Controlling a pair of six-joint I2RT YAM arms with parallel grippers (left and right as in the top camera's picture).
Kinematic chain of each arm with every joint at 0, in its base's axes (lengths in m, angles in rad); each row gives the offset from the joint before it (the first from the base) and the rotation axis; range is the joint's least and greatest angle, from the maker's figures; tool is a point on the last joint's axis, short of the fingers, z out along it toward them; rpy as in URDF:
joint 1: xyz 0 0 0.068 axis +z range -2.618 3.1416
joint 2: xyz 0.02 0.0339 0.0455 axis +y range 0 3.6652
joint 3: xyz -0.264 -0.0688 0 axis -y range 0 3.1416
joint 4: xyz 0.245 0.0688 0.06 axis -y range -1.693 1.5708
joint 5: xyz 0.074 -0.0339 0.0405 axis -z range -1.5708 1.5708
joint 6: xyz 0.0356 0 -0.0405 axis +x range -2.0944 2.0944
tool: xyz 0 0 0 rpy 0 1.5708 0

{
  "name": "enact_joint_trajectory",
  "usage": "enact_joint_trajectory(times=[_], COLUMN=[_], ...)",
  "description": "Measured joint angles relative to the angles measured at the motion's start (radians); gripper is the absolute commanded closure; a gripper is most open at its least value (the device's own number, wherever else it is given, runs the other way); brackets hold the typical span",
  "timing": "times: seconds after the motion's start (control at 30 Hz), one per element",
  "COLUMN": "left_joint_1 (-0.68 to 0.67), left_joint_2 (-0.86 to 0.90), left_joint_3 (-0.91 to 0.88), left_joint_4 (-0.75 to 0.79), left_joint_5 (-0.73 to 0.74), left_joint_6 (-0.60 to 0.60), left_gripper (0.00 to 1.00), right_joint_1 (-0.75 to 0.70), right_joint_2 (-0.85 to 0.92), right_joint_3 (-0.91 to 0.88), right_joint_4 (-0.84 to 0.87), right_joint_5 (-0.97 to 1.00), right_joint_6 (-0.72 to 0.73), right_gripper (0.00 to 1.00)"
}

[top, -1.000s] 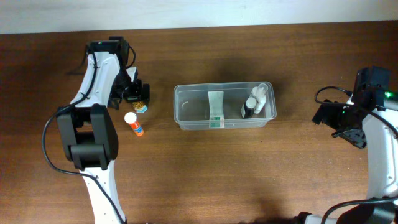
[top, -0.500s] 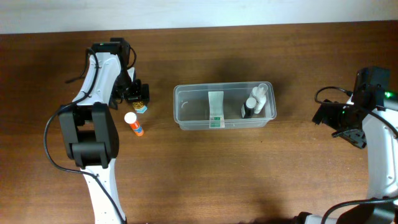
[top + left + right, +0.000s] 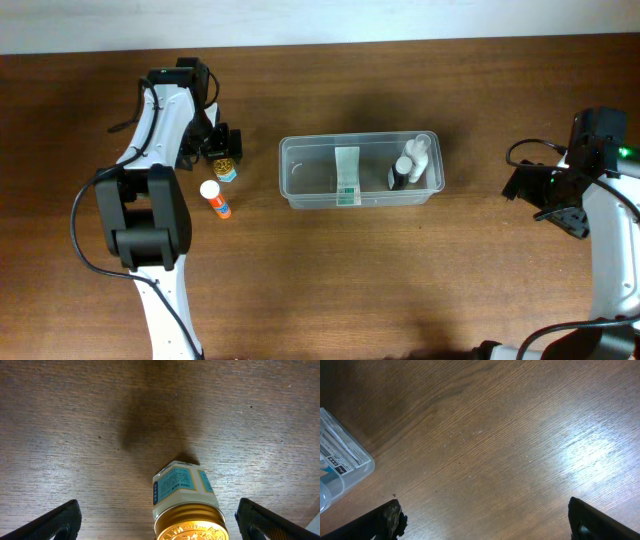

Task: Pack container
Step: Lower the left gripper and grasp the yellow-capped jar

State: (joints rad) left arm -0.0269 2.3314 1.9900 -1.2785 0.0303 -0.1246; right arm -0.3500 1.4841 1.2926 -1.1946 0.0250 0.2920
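Wooden surface point(image 3: 330, 280) carries the container point(image 3: 305, 175) centrally, white bottles point(image 3: 415, 160) in its right end. Left of the container, the left end effector point(image 3: 222, 152) stands wide around a gold-lidded jar point(image 3: 187, 510). Right of the container, the right end effector point(image 3: 548, 205) stands wide, empty.

I see a brown wooden worktop point(image 3: 330, 290) with a pale strip point(image 3: 400, 20) along the frame's top edge. Left of centre stands a gold-lidded jar point(image 3: 187, 502) with a blue label. Just below it lies a white-capped orange tube point(image 3: 215, 198). At the right end of the container point(image 3: 310, 178) sit a white bottle point(image 3: 417, 155) and a dark one point(image 3: 397, 179).
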Motion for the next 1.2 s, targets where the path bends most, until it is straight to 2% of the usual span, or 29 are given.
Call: enact_joint_trajectory(times=[0.93, 1.2], left_joint_1=[-0.055, -0.055], left_joint_2=[0.018, 0.018], left_joint_3=[-0.001, -0.061], left_joint_4=[-0.018, 0.023], left_joint_5=[0.006, 0.006], left_joint_6=[0.0, 0.0], left_gripper=[0.01, 0.01], right_joint_1=[0.0, 0.0], right_joint_2=[0.0, 0.0], right_joint_3=[0.0, 0.0], right_joint_4=[0.0, 0.0], right_joint_5=[0.0, 0.0], right_joint_6=[0.0, 0.0], right_gripper=[0.02, 0.02])
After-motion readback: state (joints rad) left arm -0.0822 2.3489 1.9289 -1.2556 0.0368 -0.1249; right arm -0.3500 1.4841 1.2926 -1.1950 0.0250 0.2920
